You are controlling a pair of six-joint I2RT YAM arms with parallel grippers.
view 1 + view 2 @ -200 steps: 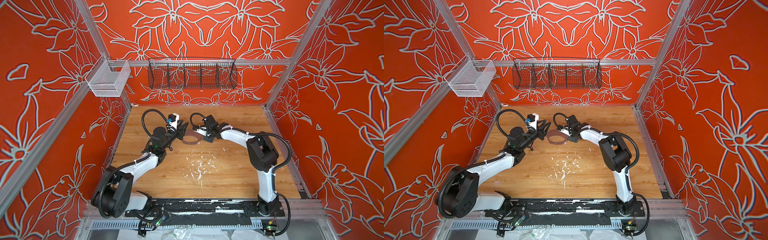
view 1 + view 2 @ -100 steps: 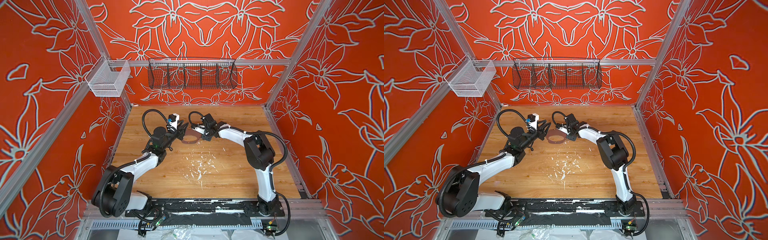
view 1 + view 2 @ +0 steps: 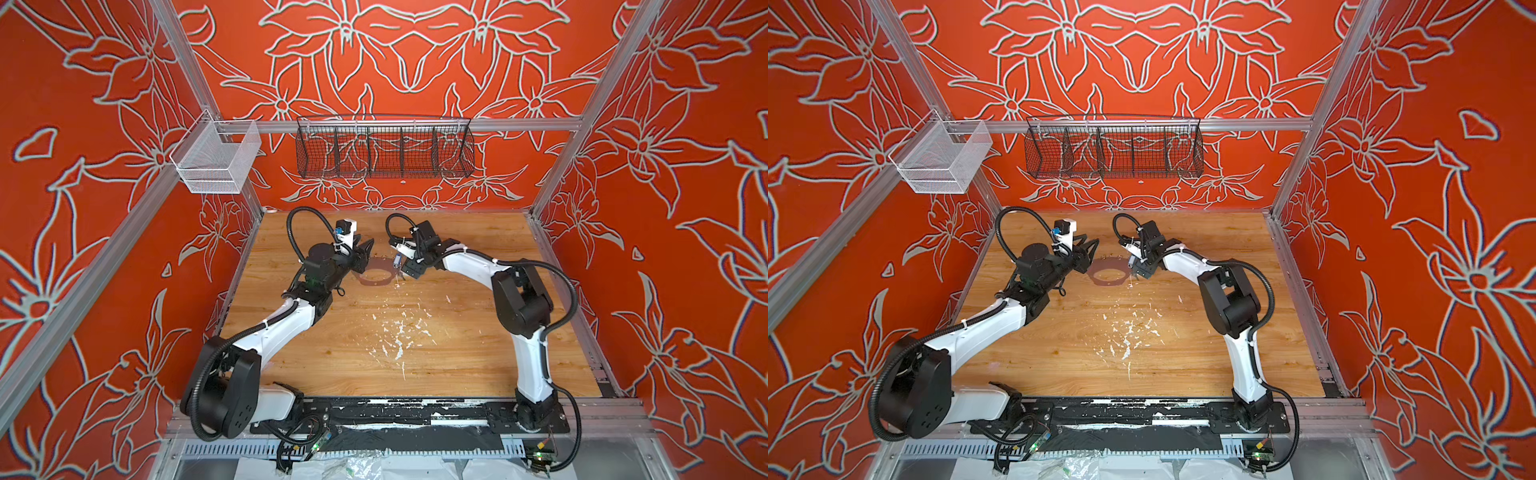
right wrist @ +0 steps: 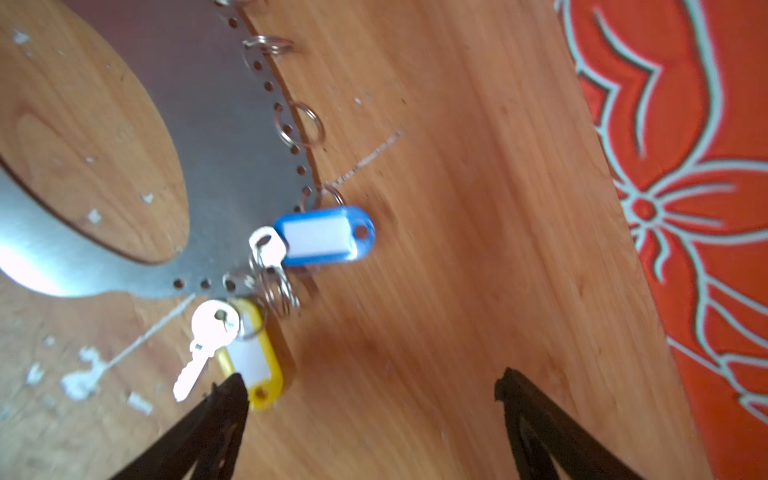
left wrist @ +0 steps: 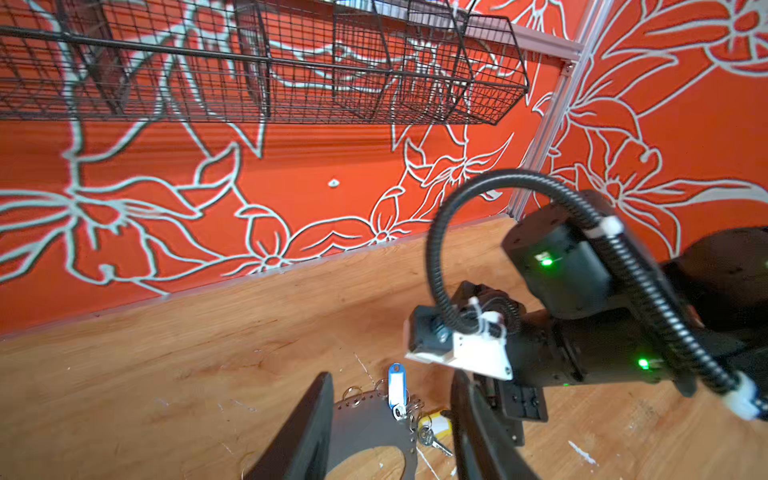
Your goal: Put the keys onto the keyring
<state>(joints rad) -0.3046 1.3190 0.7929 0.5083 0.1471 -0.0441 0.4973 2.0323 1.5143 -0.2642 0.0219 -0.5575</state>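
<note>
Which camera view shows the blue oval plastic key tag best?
The right wrist view: the blue oval plastic key tag is large there, its white label and small silver key plain, by the flat grey ring-shaped plate. The left wrist view shows it small; in both top views it is a tiny blue speck.

keyring (image 4: 224,137): flat grey metal, matt brushed look, bit of glare at one end. wire loops (image 4: 301,124): thin shiny metal. keys (image 4: 214,324): bright polished metal. blue tag (image 4: 328,235), yellow tag (image 4: 257,361): glossy smooth plastic, white paper-ish inserts. tabletop (image 3: 457,365): wood grain, low sheen, scuffed, white flecks mid-board.
</note>
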